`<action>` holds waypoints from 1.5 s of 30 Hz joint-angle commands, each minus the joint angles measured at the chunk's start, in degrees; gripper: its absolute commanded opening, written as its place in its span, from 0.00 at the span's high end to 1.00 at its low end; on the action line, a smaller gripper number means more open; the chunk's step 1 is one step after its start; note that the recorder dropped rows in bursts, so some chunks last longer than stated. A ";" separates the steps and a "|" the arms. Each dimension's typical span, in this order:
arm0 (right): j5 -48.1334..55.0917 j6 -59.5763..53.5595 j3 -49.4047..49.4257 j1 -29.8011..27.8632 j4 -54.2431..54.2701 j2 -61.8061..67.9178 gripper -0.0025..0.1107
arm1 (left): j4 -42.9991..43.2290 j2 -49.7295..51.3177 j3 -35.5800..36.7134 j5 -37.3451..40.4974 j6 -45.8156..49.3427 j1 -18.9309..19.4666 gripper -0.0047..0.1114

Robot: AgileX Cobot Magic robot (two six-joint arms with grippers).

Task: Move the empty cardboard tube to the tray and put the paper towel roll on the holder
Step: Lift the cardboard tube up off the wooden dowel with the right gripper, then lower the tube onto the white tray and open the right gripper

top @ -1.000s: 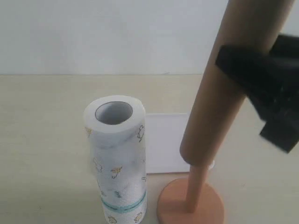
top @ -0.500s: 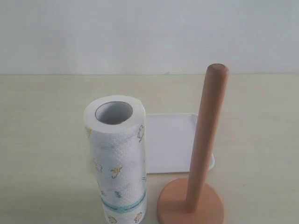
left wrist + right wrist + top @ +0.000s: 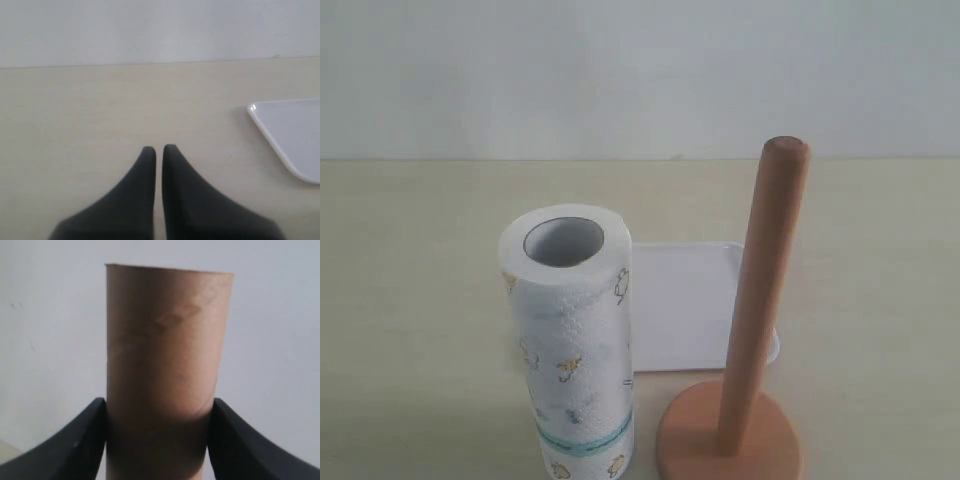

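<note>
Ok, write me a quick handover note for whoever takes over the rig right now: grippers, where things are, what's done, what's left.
Left gripper: shut, empty, over the table.
Right gripper: shut on the empty cardboard tube, out of the exterior view.
Holder: post bare.
Paper towel roll: upright on the table beside the holder.
Tray: empty, behind both.
Done: tube is off the post.
Left: lay the tube in the tray, then put the roll on the holder.

left gripper [image 3: 159, 149] and right gripper [image 3: 158, 403]: 2 smooth black tapering fingers [image 3: 140, 190] each
</note>
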 commanded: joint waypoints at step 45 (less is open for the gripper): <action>58.37 -26.72 -59.29 16.83 -7.62 71.65 0.98 | 0.11 -0.14 0.21 -0.44 0.10 0.11 0.92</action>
